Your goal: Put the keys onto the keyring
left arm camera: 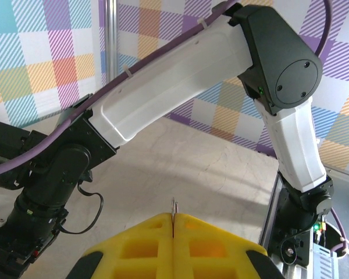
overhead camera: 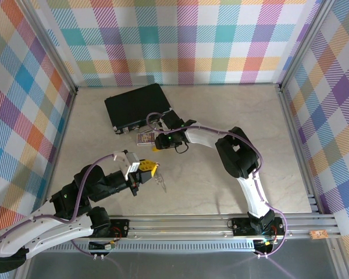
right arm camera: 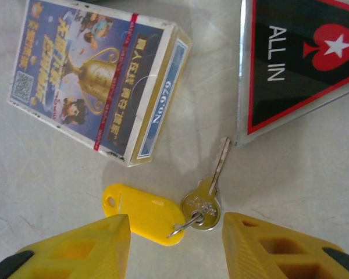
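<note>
Right wrist view: right gripper (right arm camera: 175, 221) has its fingers apart, straddling the key (right arm camera: 205, 200), which lies flat on the table (right arm camera: 314, 174). Silver blade, small ring linking it to a yellow tag (right arm camera: 141, 210). Just beyond is a card box (right arm camera: 99, 75) reading "No.979", with QR code and trophy art. Beside it a red-black triangular tag (right arm camera: 296, 58) reads "ALL IN", spade with star. Top view adds the black case (overhead camera: 136, 104) behind the box. Left wrist view: left gripper (left arm camera: 173, 216) is pressed together on the thin metal edge of the keyring (left arm camera: 174, 204). Top view shows its silvery body past the tips, apart from the right gripper
</note>
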`<state>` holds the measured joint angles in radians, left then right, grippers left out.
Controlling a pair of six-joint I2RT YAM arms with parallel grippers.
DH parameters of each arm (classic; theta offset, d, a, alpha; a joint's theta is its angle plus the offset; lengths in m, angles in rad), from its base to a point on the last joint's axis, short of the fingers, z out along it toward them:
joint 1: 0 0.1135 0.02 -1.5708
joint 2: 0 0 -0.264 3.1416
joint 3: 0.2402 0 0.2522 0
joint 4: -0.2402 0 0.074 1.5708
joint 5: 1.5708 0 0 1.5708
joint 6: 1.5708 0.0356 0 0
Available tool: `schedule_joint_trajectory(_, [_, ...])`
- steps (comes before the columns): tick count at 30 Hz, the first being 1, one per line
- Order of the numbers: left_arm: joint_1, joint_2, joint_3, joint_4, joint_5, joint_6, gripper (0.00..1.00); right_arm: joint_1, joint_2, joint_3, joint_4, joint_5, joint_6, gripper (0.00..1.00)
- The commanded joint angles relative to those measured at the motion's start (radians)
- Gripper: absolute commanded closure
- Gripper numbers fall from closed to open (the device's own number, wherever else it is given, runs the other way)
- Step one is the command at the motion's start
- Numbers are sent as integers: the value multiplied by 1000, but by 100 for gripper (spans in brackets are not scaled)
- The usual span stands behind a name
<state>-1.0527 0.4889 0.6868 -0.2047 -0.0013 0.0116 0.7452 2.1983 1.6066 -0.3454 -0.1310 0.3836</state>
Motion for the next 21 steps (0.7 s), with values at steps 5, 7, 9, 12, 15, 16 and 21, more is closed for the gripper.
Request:
schedule_joint_trajectory(5, [-6, -21, -13, 62, 6, -2, 100, 6, 38, 54, -26, 16, 14, 65])
schedule_joint_trajectory(7, [-6, -20, -14, 63, 8, -2, 100, 8, 41, 59, -27, 14, 14, 68])
schedule_joint_trajectory(9, [-6, -21, -14, 61, 8, -1, 100, 8, 44, 63, -28, 13, 15, 70])
schedule_joint_trajectory(12, [-6, -24, -17, 63, 7, 0, 100, 9, 50, 72, -38, 14, 12, 71])
schedule_joint_trajectory(15, [-6, -26, -21, 67, 9, -1, 100, 9, 50, 73, -42, 16, 12, 72])
schedule_joint_trajectory(16, [-6, -24, -20, 68, 10, -1, 100, 8, 49, 72, -43, 16, 12, 73])
schedule_joint_trajectory(21, [-6, -26, -21, 67, 11, 0, 100, 8, 49, 75, -46, 18, 11, 77])
